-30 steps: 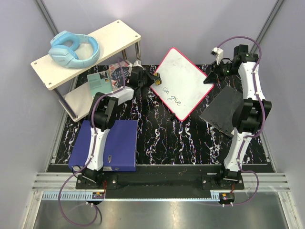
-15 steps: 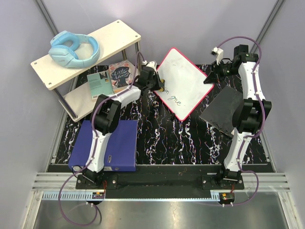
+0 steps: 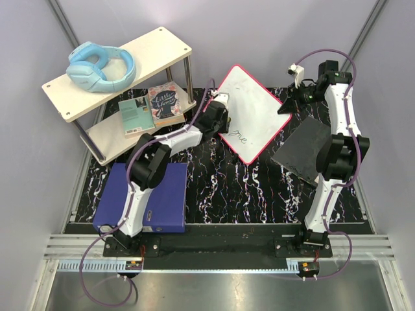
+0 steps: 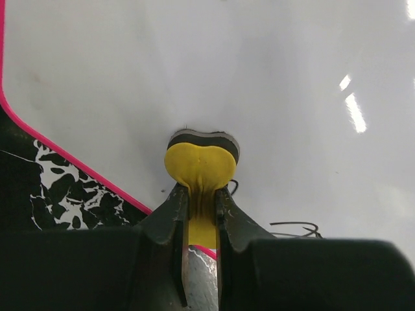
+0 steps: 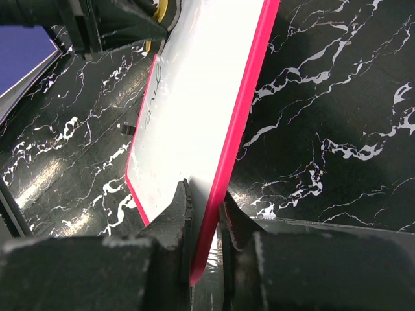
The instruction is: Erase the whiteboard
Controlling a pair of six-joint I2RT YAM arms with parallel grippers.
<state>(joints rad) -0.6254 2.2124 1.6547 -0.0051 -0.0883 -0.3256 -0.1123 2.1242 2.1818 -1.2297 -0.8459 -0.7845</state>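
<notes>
My left arm [image 3: 133,197] and right arm [image 3: 327,188] wear white shells, black joints, looping purple cables [image 3: 80,275]; my fingers [image 4: 170,220] are black.

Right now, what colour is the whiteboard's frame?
The whiteboard frame is bright pink, clearest in the right wrist view.

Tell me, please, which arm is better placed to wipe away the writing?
Left: the left pincer grips the yellow eraser against the whiteboard, beside the writing. The right pincer is clamping the board's edge.

Left arm [image 3: 170,140]: stretched far forward, angled toward centre.
Left gripper [image 4: 201,194]: nearly closed, pinching yellow eraser [image 4: 200,162].
Right arm [image 3: 342,123]: reared upright, wrist bent inward.
Right gripper [image 5: 205,210]: nearly closed, clamping whiteboard [image 5: 194,97] edge.
</notes>
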